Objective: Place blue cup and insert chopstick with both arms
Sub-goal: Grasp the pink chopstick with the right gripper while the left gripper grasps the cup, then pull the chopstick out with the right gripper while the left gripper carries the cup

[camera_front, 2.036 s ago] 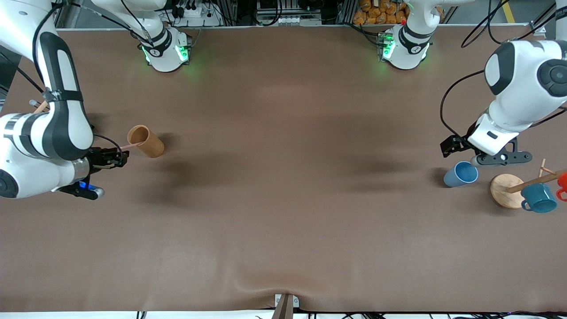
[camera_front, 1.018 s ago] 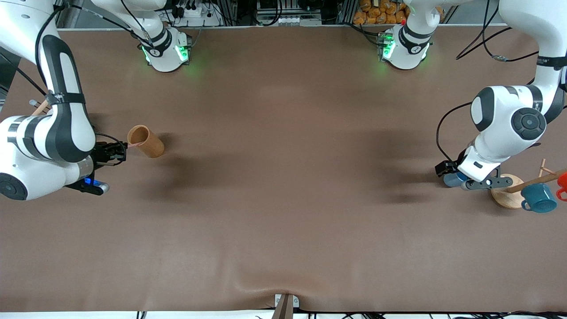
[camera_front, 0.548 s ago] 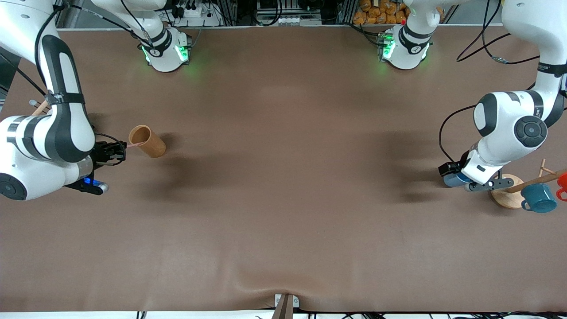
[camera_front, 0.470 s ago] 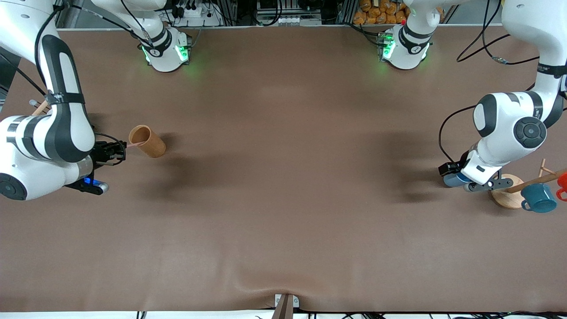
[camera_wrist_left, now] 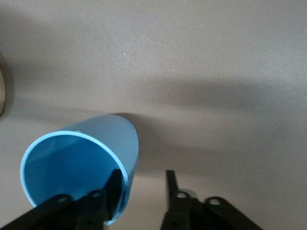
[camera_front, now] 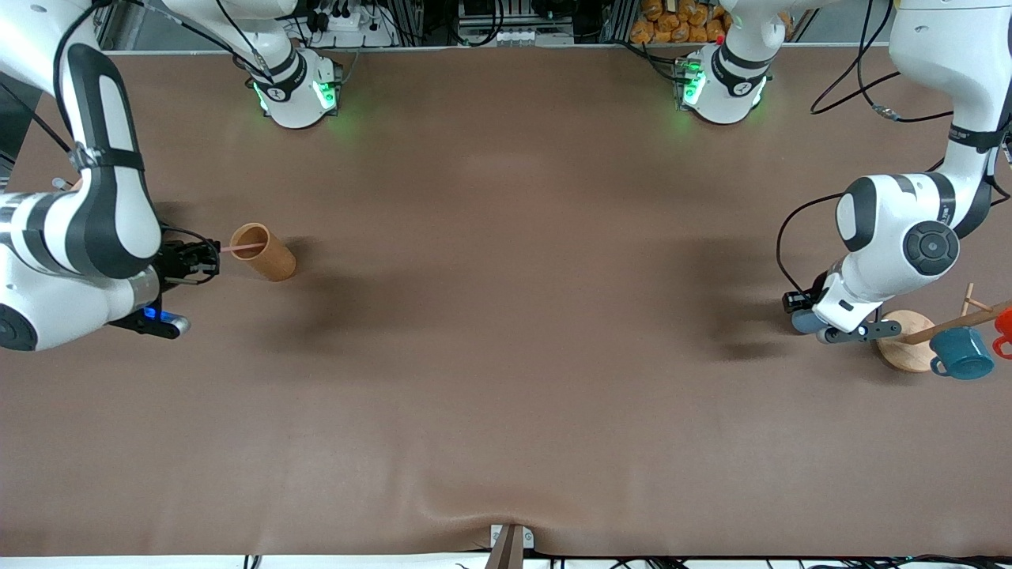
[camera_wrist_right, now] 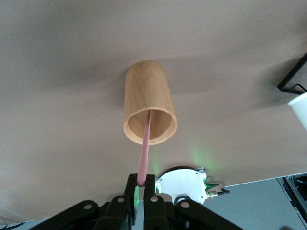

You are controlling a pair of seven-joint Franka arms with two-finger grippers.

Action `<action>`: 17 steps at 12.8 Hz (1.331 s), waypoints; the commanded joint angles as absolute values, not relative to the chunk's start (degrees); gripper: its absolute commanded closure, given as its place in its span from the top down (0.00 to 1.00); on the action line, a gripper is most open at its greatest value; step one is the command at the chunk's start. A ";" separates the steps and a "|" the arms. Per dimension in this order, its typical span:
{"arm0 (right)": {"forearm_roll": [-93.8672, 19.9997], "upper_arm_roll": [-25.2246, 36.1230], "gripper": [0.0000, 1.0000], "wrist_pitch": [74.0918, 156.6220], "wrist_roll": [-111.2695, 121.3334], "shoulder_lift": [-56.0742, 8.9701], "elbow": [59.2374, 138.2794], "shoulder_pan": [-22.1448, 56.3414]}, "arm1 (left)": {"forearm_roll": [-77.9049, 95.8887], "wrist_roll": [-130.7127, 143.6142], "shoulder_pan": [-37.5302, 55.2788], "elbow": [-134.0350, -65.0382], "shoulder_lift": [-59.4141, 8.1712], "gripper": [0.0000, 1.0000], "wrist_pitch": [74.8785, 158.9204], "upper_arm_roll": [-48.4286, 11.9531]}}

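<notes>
The blue cup (camera_front: 803, 321) stands on the table at the left arm's end, mostly hidden under my left gripper (camera_front: 798, 308). In the left wrist view the cup (camera_wrist_left: 79, 165) shows its open mouth. My left gripper (camera_wrist_left: 143, 184) is open, with one finger inside the cup and the other outside, straddling the wall. My right gripper (camera_front: 191, 261) is shut on the pale-pink chopstick (camera_front: 237, 248). The chopstick's other end sits inside the brown cup (camera_front: 263, 251). The right wrist view shows the gripper (camera_wrist_right: 142, 181), the chopstick (camera_wrist_right: 145, 141) and the brown cup (camera_wrist_right: 147, 98).
A wooden mug rack with a round base (camera_front: 905, 341) stands beside the blue cup, toward the table's end. A darker teal mug (camera_front: 961, 353) and a red item (camera_front: 1004, 322) hang on its rods. The table is covered with brown cloth (camera_front: 506, 316).
My left arm has come down over the blue cup, which now is mostly covered by the gripper. My right gripper has shifted slightly away from the front camera, still holding the chopstick in the brown cup.
</notes>
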State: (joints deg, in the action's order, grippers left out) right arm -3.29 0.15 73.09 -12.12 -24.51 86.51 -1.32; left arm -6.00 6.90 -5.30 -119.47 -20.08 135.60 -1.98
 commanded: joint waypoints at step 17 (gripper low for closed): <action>-16.61 -3.60 0.00 71.45 -20.28 -21.27 69.17 0.87 | -7.56 42.50 8.76 -106.81 -20.98 0.00 125.51 -27.77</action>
